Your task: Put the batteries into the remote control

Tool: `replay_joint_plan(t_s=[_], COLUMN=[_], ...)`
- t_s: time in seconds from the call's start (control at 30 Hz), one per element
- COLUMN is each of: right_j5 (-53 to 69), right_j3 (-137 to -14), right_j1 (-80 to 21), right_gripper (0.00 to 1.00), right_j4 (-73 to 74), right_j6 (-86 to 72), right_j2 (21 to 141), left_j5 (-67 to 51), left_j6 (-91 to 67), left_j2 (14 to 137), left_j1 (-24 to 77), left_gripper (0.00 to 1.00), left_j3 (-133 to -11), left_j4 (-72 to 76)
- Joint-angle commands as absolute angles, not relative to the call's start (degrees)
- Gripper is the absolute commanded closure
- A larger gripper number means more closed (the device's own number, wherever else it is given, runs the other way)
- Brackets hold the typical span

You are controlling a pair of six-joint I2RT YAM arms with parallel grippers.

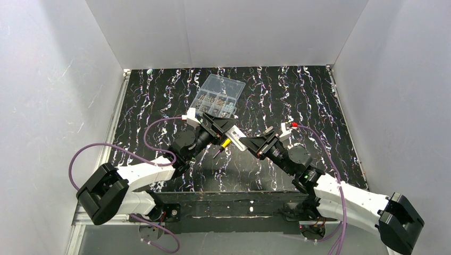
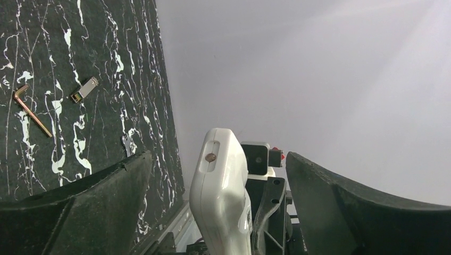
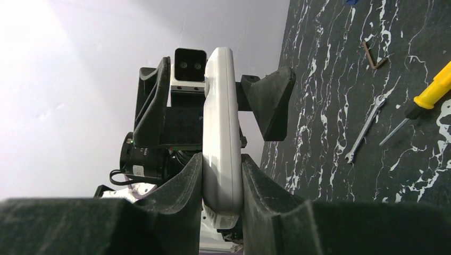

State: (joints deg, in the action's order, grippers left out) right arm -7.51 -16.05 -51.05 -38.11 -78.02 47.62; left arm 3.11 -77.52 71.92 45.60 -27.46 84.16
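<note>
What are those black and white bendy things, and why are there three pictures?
Those are two robot arms, left and right, bolted to a black marbled table. One picture looks down from above. The other two come from small cameras on each arm's wrist. On the table lie a clear plastic box of small metal parts, a yellow-handled screwdriver and a silver spanner. The right claw pinches a slim white plastic remote control. The left claw is open wide around the remote's other end.
</note>
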Motion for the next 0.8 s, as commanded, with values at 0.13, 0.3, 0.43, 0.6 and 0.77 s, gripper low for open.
replay_joint_plan(t_s=[0.13,0.3,0.43,0.6,0.77], right_j5=[-11.34,-13.42,-15.61,-20.19,-27.39], right_j3=[-18.22,-20.52,-23.35,-28.64,-35.0], right_j1=[-50.89,-50.46,-50.27,-50.11,-49.7], right_gripper=[0.99,0.99,0.99,0.99,0.99], right_j4=[-34.8,-28.01,-21.43,-9.68,3.75], right_j6=[-73.61,-70.19,-66.37,-59.67,-50.85], right_j2=[42.72,40.18,38.49,37.33,38.27], left_j5=[3.42,3.87,3.69,3.56,4.39], left_j6=[-76.77,-75.94,-74.1,-70.75,-69.15], left_j2=[70.96,70.19,68.45,62.2,52.0], left_j1=[45.8,45.84,45.8,45.85,45.82], left_gripper=[0.02,0.02,0.02,0.02,0.02], left_j3=[-26.46,-24.66,-23.18,-21.23,-20.67], left_j4=[88.24,88.21,86.9,77.56,56.08])
